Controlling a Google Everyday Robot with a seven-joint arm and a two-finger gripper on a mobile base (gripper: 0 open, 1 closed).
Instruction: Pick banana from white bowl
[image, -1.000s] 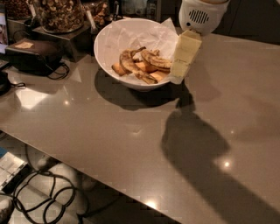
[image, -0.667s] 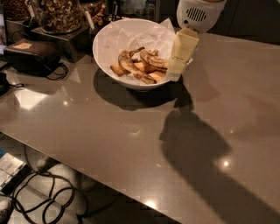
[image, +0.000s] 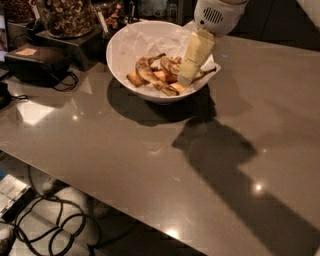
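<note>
- The white bowl (image: 122, 60) sits near the back edge of the brown table (image: 125, 165).
- Crumpled white paper (image: 150, 40) lines the bowl.
- The banana (image: 171, 65) lies in the right half of the bowl. It is yellow with lots of brown, and its dark pointy stem sticks out over the right rim.
- A thinner spotted banana (image: 147, 75) lies to its left, and orange pieces (image: 162, 76) sit around them.
- The gripper (image: 185, 77) comes down from the top right and reaches into the bowl. Its tip is right on top of the banana.
- I cannot tell if the gripper is open or closed on anything.
- Left of the bowl stand a jar of nuts (image: 65, 15) and a dark pouch (image: 35, 60) with a cord, both close to the bowl's left side.
- The table in front of and to the right of the bowl is wide and flat, with only the arm's shadow (image: 225, 160) on it.
- The table's front edge runs slanted, and black cables (image: 50, 225) lie on the floor below it.
</note>
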